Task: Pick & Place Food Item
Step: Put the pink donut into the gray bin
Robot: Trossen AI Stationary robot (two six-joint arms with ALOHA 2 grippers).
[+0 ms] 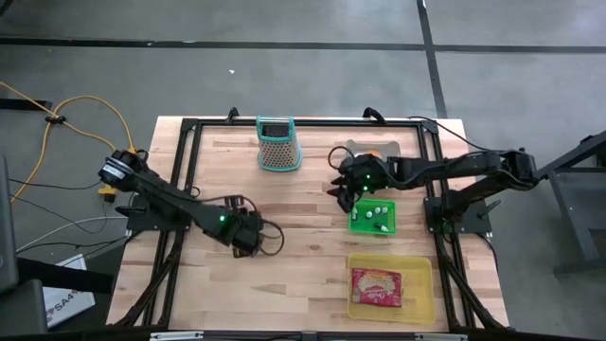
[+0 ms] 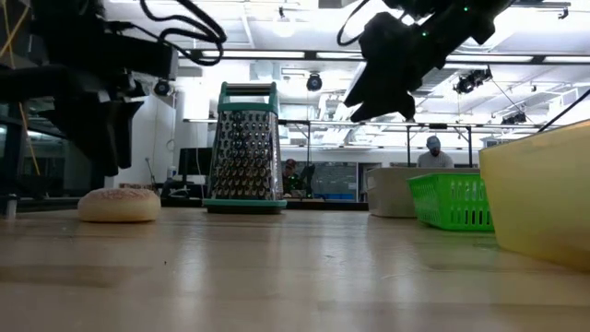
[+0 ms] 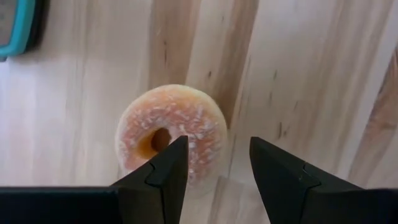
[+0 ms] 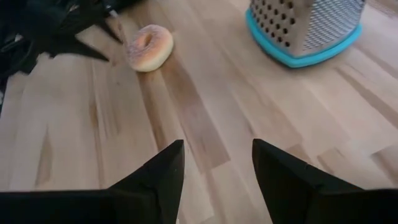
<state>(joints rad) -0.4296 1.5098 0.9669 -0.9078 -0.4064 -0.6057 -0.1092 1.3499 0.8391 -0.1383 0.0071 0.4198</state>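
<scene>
The sugared doughnut [image 3: 171, 132] lies flat on the bare wooden table [image 1: 303, 284], untouched; nothing has been lifted yet, so the grasp, the carry and the set-down all remain to do. Where it should go is a guess: perhaps the yellow tray [image 1: 421, 289], which already holds a red packet [image 1: 377, 288]. The left gripper [image 3: 217, 158] hangs just above the doughnut, pointing steeply down, its fingers spread and empty. One finger overlaps the doughnut's near edge in the left wrist view, so the gripper looks slightly off centre. The right gripper [image 4: 217, 163], likewise spread with nothing between its fingers, is well apart from the doughnut, above the green basket [image 1: 374, 218]. The box grater [image 1: 277, 144] stands beyond.
</scene>
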